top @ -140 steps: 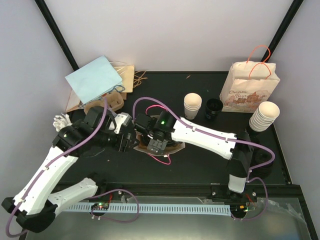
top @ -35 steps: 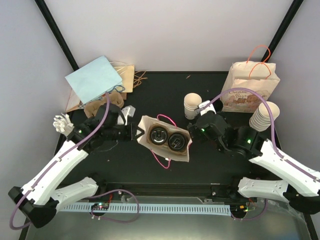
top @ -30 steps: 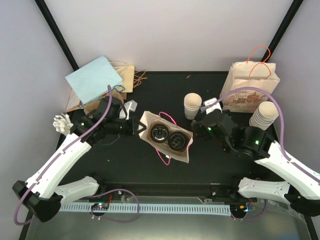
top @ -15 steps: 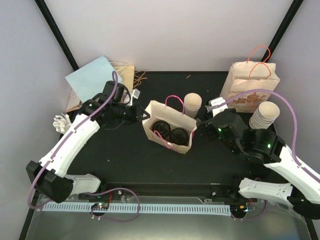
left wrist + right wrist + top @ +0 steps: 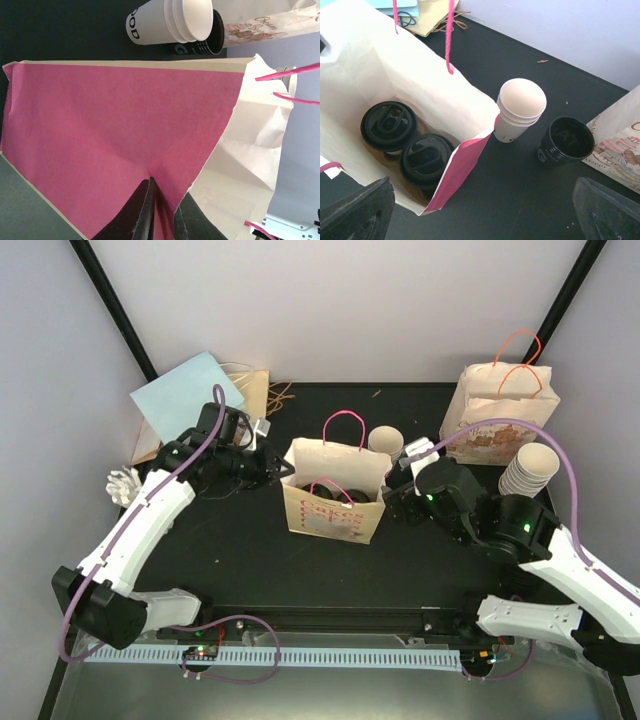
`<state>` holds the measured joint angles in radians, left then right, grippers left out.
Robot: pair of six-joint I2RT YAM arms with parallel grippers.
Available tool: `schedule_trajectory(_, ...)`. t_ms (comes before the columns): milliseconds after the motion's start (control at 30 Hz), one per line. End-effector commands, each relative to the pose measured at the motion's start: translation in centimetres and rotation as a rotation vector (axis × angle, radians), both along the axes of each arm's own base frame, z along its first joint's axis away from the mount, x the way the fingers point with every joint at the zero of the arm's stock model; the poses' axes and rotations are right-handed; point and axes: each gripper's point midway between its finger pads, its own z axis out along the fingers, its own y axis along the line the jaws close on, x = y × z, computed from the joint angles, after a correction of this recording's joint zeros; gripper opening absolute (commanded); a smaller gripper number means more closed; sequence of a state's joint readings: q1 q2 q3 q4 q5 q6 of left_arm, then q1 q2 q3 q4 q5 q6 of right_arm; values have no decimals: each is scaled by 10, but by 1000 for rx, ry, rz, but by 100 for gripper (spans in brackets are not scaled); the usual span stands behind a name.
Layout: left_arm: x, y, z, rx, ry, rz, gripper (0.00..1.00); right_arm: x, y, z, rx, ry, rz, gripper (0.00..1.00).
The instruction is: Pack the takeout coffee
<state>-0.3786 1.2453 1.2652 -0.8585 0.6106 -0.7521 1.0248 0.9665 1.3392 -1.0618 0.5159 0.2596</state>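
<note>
Coffee cups (image 5: 388, 125), both lidded, sit inside the paper bag (image 5: 333, 502) standing upright mid-bench (image 5: 250, 560). The left tool (image 5: 271, 468) pinches its pink side fold. The right tool (image 5: 398, 483) gapes wide, empty, just beside it. Packing looks nearly finished; only letting go seems left.

A matte black table (image 5: 250, 560) fills the booth. Plain pale lilac walls (image 5: 350, 310) close it in at nine, twelve and three o'clock. One black post (image 5: 112, 305) slants up at ten, a second post (image 5: 585, 282) at two. At six, a white slotted strip (image 5: 330, 657) lines a grey metal ledge (image 5: 330, 698). The light is soft and even.
</note>
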Motion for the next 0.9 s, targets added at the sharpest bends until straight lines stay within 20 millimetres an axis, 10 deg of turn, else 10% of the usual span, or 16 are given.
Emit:
schedule_trajectory(0,3,-1,7,-36,-24,-5,11,1,4,-5,-11,9,17,100)
schedule_trajectory(600,2,20,38,52,-150,32,79,6,10,-11,-43,15,21,100)
schedule_trajectory(867,-7,36,69,100,-245,62,92,23,19,-14,-95,11,-16,100)
